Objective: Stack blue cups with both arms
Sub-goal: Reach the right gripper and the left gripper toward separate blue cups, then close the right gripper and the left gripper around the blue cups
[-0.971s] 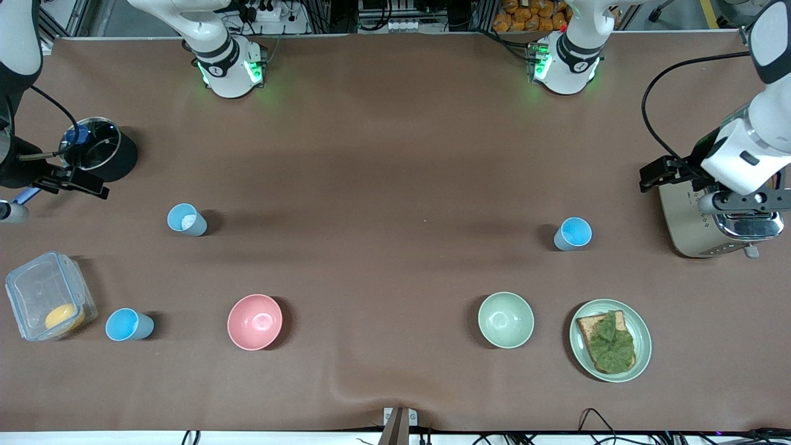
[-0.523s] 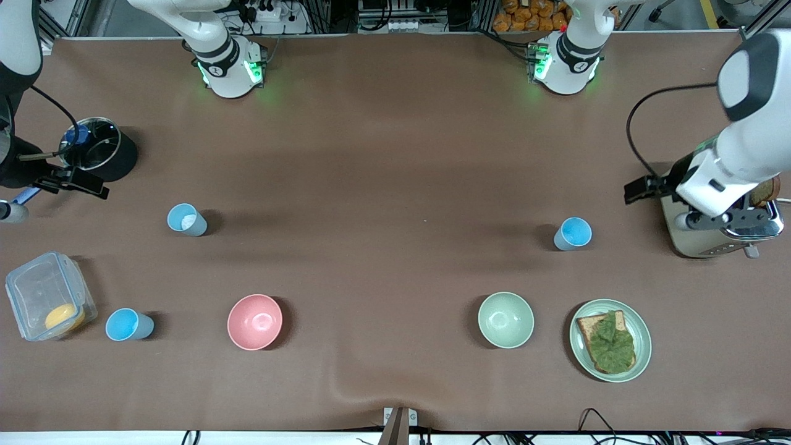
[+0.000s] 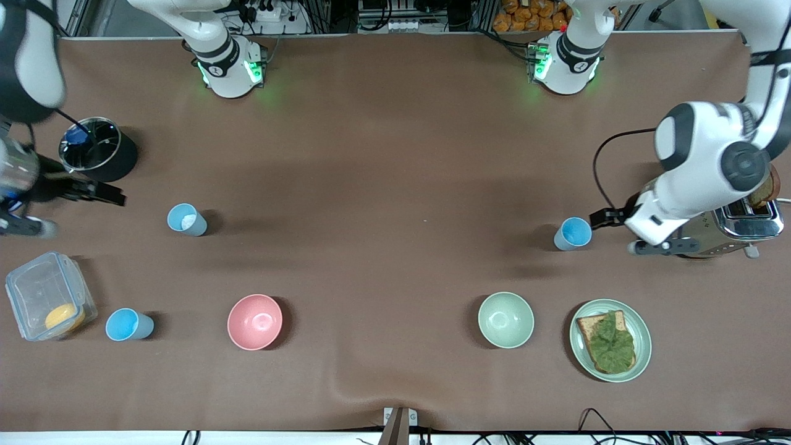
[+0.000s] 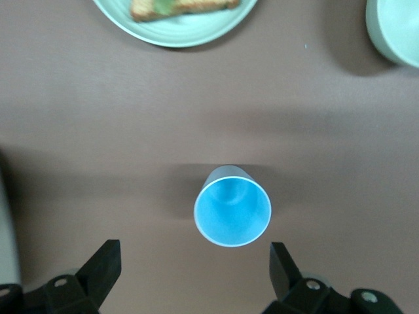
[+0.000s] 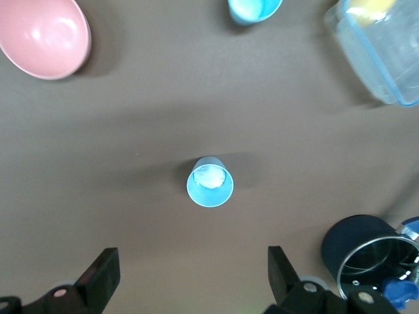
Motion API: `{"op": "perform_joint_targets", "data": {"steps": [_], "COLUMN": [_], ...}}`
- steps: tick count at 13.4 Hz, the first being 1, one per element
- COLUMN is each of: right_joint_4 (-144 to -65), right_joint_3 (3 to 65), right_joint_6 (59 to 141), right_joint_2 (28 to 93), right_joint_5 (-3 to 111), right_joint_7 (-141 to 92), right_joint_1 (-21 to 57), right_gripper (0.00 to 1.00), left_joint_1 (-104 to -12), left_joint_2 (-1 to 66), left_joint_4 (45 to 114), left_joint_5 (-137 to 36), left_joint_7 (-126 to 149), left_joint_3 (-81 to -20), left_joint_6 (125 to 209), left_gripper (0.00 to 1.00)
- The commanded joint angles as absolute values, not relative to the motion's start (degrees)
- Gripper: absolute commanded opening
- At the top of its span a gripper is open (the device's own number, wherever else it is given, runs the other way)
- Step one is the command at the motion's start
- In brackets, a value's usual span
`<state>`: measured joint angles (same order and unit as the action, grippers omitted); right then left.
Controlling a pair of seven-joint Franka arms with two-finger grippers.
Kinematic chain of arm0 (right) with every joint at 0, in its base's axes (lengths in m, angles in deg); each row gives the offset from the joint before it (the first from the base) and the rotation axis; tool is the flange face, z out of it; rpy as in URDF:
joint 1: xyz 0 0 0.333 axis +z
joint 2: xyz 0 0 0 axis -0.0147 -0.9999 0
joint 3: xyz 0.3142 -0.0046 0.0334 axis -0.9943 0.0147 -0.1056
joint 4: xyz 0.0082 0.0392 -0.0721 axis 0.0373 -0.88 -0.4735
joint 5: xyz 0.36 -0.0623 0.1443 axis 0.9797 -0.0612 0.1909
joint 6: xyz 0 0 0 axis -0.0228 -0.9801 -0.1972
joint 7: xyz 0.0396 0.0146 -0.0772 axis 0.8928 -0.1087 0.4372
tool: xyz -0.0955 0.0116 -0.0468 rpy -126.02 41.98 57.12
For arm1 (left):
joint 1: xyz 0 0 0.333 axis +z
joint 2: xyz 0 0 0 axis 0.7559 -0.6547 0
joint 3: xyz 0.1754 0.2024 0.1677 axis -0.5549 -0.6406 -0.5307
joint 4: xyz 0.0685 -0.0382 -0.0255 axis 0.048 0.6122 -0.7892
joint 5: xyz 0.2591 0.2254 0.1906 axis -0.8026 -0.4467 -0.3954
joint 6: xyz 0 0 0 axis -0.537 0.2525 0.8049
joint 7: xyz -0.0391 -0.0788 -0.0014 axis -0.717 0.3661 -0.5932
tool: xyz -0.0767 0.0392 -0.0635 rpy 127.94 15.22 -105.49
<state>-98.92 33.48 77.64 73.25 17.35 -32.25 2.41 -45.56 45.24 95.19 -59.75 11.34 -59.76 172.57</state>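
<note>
Three blue cups upright on tabletop (image 3: 395,154) | sky cup (image 3: 573,233) beside toaster (image 3: 735,228), left gripper (image 4: 193,268) wide above it | pale cup (image 3: 186,219) near pot (image 3: 97,148), right gripper (image 5: 190,278) wide over it | third cup (image 3: 128,325) beside box (image 3: 43,296)

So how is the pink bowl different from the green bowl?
The pink bowl is pink and sits toward the right arm's end of the table; the green bowl is pale green and sits toward the left arm's end, beside the plate of toast. Both are upright, empty, and look alike in shape and size.
</note>
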Motion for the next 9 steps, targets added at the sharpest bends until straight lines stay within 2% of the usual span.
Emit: {"op": "perform_joint_targets", "data": {"steps": [1, 3, 7, 9], "right_joint_4": [-97.83, -99.58, -108.88, -111.7], "right_joint_3": [33.44, 33.44, 33.35, 33.35], "right_joint_6": [77.65, 82.19, 91.34, 92.85], "right_joint_2": [68.75, 64.45, 64.34, 64.43], "right_joint_5": [16.63, 16.72, 17.6, 18.39], "right_joint_7": [-32.63, -33.15, -33.42, -33.51], "right_joint_1": [2.08, 2.08, 2.17, 2.51], "right_gripper": [1.0, 1.0, 1.0, 1.0], "left_joint_1": [-45.58, -45.85, -45.15, -44.35], "left_joint_2": [44.15, 43.8, 41.34, 40.81], "left_joint_4": [97.08, 100.15, 100.87, 102.18], "left_joint_5": [-61.24, -61.42, -63.35, -63.87], "left_joint_7": [11.15, 11.33, 11.77, 12.3], "left_joint_3": [-59.74, -59.74, -59.74, -59.74], "left_joint_6": [176.45, 180.67, 182.61, 183.67], "left_gripper": [1.0, 1.0, 1.0, 1.0]}}
